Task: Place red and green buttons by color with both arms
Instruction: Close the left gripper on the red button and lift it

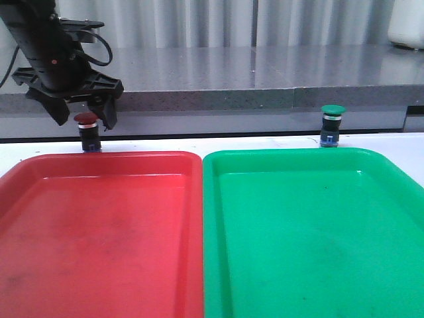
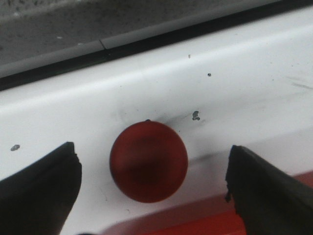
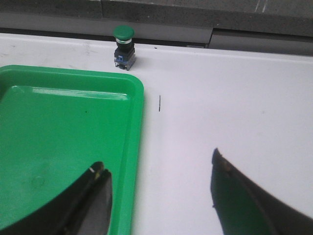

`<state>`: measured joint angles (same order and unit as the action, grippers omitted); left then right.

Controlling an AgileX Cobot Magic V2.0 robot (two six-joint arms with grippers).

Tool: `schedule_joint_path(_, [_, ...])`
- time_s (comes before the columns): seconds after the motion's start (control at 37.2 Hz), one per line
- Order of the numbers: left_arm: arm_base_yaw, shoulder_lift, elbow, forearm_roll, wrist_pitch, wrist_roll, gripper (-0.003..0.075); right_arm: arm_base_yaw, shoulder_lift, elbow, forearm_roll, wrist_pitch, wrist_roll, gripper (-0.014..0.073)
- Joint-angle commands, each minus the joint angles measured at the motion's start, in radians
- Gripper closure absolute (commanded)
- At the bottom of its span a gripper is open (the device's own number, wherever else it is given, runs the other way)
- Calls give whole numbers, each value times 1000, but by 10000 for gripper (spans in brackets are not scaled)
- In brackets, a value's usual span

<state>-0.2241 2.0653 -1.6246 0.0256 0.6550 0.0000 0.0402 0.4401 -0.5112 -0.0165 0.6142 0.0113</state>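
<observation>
Starting nearest the robot, the red tray [image 1: 99, 225] and the green tray [image 1: 311, 225] lie side by side on the white desk [image 1: 391, 140], rims almost touching, and neither holds a button. No placement is complete.

Beyond the far rim of the red tray, the red button [image 1: 87, 131] stands upright on the desk. The left gripper [image 1: 83, 112] sits directly over it; in the left wrist view the jaws are spread wide, one finger to each side of the red cap [image 2: 148, 161], with clear gaps on both sides. Nothing is gripped. Judged from this, the left arm is at the pre-grasp stage: descend, close, lift, then carry to the red tray.

Beyond the far rim of the green tray, the green button [image 1: 331, 124] stands upright and untouched. The right gripper [image 3: 161, 196] is out of the front view; its wrist view shows the jaws wide apart and empty, well short of the green button [image 3: 123, 46], over the green tray's edge. Its approach, grasp and placement all remain.
</observation>
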Motion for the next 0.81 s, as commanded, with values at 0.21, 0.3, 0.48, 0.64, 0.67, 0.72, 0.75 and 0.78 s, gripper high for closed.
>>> schedule_joint_path(0.21, [-6,-12,-32,2,-95,41,185,-5,12,-32,-5,-71,-11,125])
schedule_joint_path(0.3, [-6,-13,-32,2,-101,47,211,-5,12,-32,-5,-71,-11,125])
schedule_joint_path(0.48, [-6,-13,-32,2,-103,53,318,-5,12,-32,-5,-71,-11,125])
schedule_joint_path(0.64, [-6,-13,-32,2,-97,53,423,-5,12,-32,-5,-71,-11,125])
schedule_joint_path(0.67, [-6,-13,-32,2,-96,53,437,-5,12,-32,-5,-71,-11,125])
schedule_joint_path(0.72, [-6,-13,-32,2,-95,53,461,-5,12,-32,-5,-71,-11,125])
schedule_joint_path(0.75, [-6,-14,-32,2,-95,53,468,-5,12,-32,-5,-71,-11,125])
schedule_joint_path(0.78, [-6,-16,-32,2,-92,53,475,-5,12,-32,-5,-71,-11,125])
